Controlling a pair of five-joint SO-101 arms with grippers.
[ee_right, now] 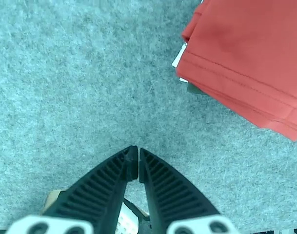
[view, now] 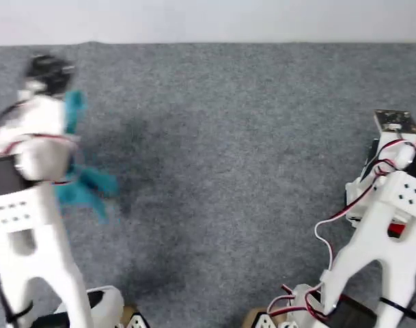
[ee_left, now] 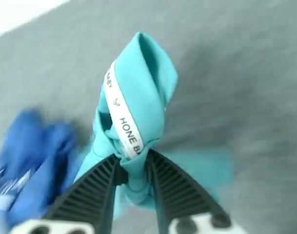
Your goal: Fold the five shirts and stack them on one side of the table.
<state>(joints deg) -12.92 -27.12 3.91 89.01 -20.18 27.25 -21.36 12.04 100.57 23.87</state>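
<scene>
A teal shirt (ee_left: 138, 97) hangs bunched from my left gripper (ee_left: 133, 163), which is shut on its fabric near a white printed neck tape. In the high view the teal shirt (view: 81, 181) dangles beside the left arm at the table's left side, lifted off the grey cloth. A blue shirt (ee_left: 31, 156) lies crumpled on the table below it. My right gripper (ee_right: 137, 163) is shut with nothing in it, hovering over bare grey cloth. A folded red shirt (ee_right: 250, 63) lies close to it, on top of another garment whose edge shows underneath.
The table is covered with grey felt-like cloth (view: 235, 150), bare across its middle. A white wall runs along the far edge. The right arm (view: 385, 205) stands at the right side, with red fabric (view: 397, 229) showing behind it.
</scene>
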